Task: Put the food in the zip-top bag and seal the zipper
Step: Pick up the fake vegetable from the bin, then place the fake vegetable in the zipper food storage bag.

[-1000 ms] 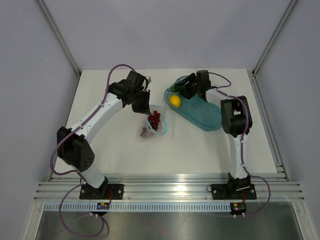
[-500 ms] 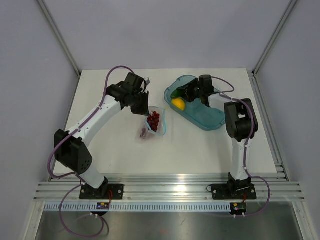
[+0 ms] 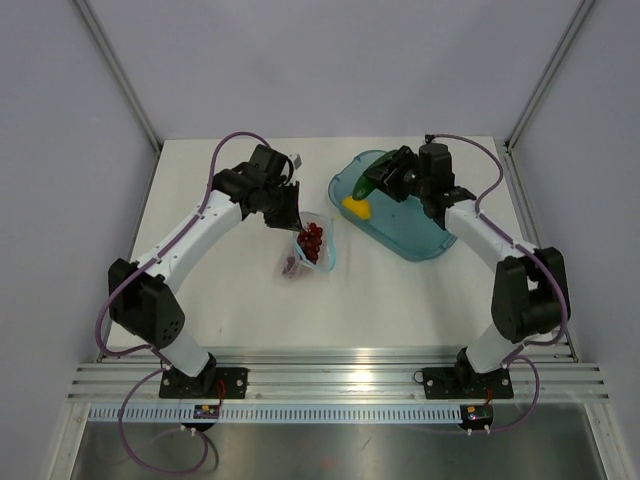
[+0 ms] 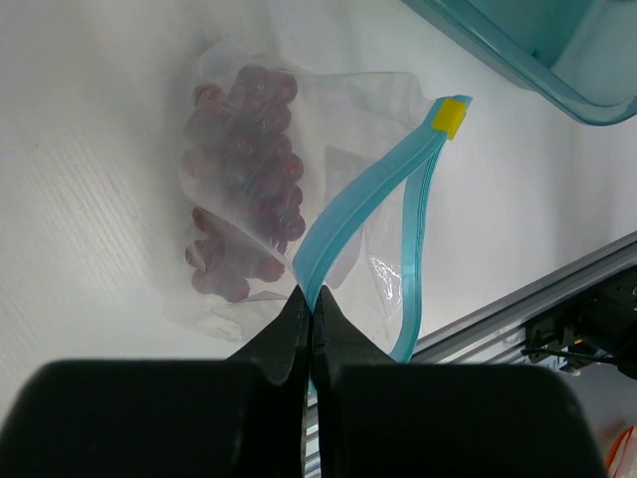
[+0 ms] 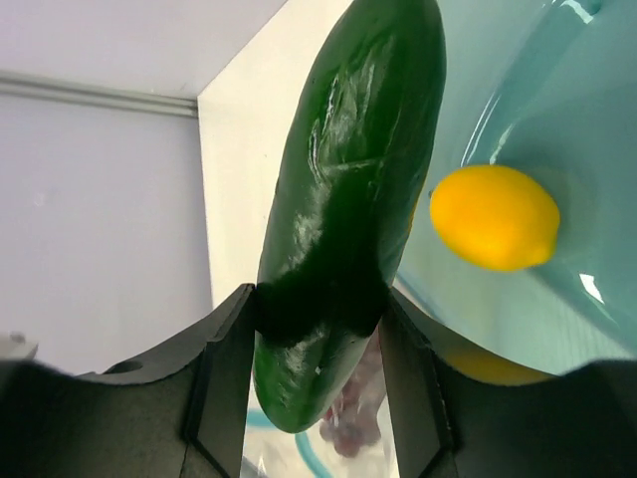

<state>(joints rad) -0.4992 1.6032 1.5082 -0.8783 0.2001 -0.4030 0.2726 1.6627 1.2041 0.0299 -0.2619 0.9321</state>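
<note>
The clear zip-top bag lies mid-table with dark red grapes inside. My left gripper is shut on its light blue zipper, holding the mouth open; a yellow slider sits at the strip's far end. My right gripper is shut on the dark green cucumber, lifted above the teal tray; the cucumber hangs over the tray's left part. The yellow lemon rests in the tray, below the cucumber.
The teal tray's corner lies close beyond the bag. Aluminium rails run along the near table edge. Slanted frame posts stand at the back corners.
The right gripper closed on the cucumber and lifted it out of the tray, its arm swinging out to the right. The left gripper has kept holding the bag's zipper, and the bag has barely moved.
</note>
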